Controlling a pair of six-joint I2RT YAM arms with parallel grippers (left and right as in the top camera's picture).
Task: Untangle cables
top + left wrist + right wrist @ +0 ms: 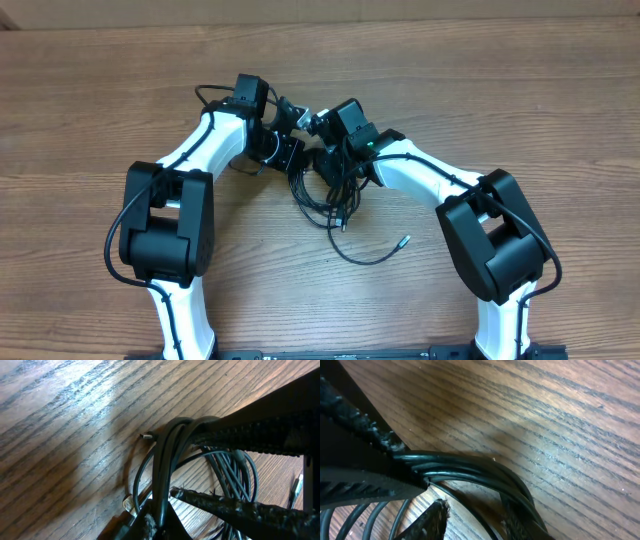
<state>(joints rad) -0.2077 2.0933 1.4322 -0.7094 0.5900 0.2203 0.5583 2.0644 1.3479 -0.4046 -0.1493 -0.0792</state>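
The cables (322,195) are a tangled bunch of thin black loops on the wooden table between my two arms. One loose end with a silver plug tip (405,240) trails toward the front right. My left gripper (293,150) is shut on a bundle of strands (165,460), pinched between its jaws (161,517). A small plug tip (146,436) pokes out beside that bundle. My right gripper (323,157) meets it from the right. Its fingers (260,435) stand apart. In the right wrist view the bundle (470,466) crosses above the right gripper (475,522) and runs over its right finger.
The wooden table (500,80) stretches on all sides of the tangle. Both arms' white links and black joint housings (165,225) (495,235) stand at the front left and front right. A thicker arm wire (205,95) loops beside the left wrist.
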